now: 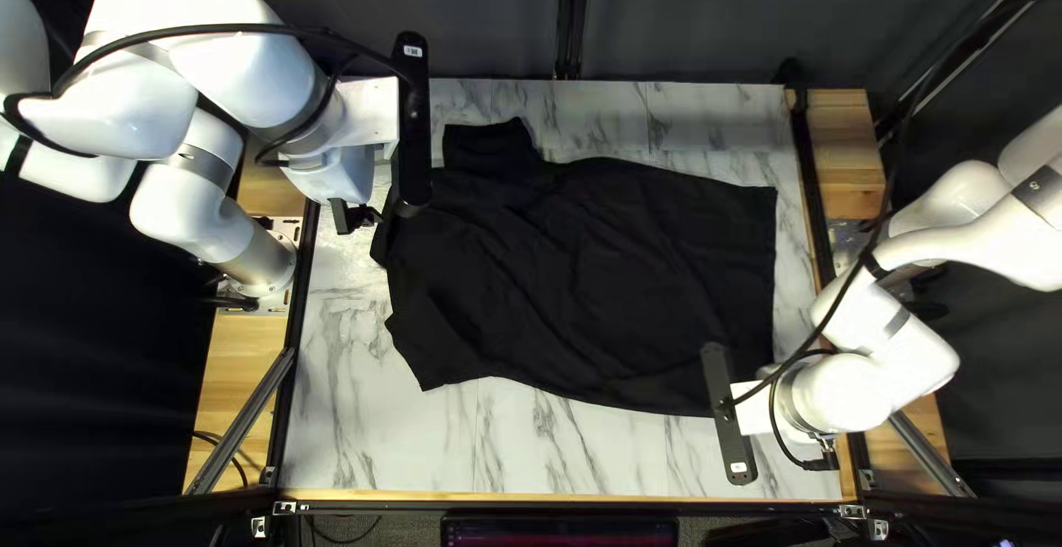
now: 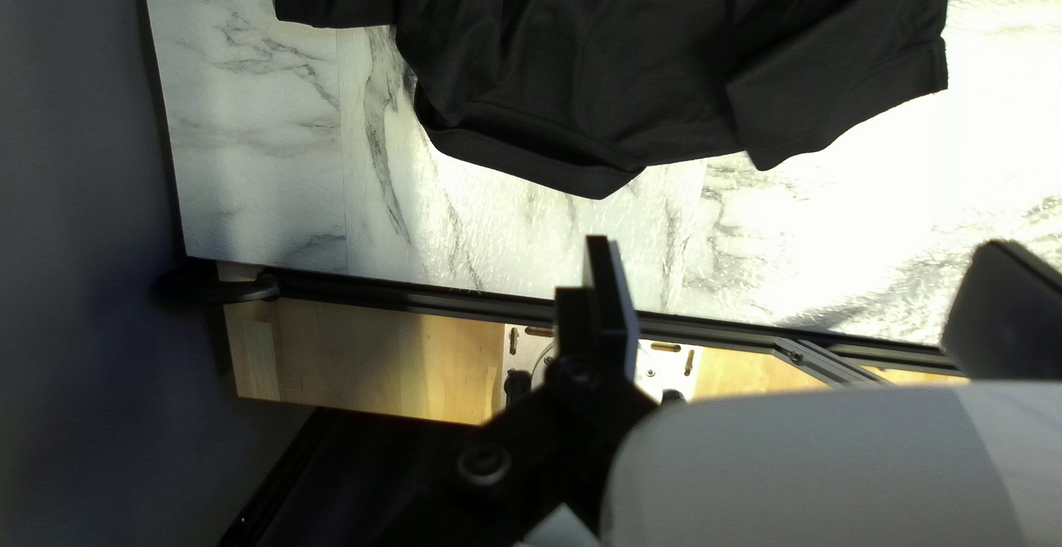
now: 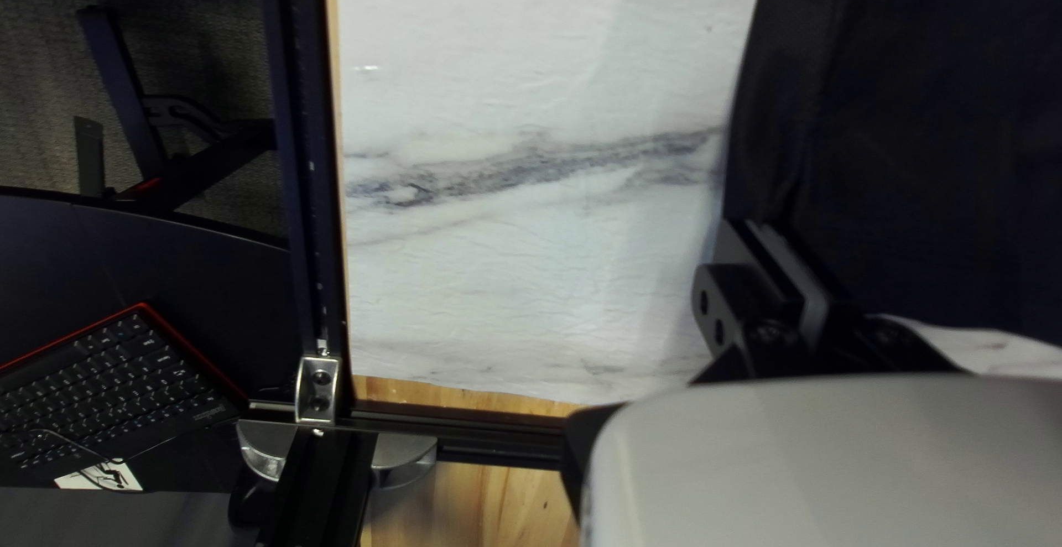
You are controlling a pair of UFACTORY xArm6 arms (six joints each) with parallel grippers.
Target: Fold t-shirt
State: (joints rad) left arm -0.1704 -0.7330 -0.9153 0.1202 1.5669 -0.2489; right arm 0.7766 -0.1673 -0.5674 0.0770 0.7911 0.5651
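1. The jaws on my right arm (image 1: 852,398) are close together, right by the near hem corner of the shirt (image 1: 597,282). I can't tell if they pinch any cloth.
2. To fold well, they should nip just the shirt's edge, low by the bench (image 1: 365,436), and hold it snug.
3. The jaws on my left arm (image 1: 227,66) are wide apart with nothing in them, near the shirt's neck (image 2: 531,154).
4. I think they should go to the shirt's near sleeve (image 1: 431,359) next, so both arms can lift that side at once.
5. Lift a little and go slow, or the shirt may bunch up.
6. The shirt lies spread out and wrinkly on the bench, its far sleeve (image 1: 487,151) sticking out.
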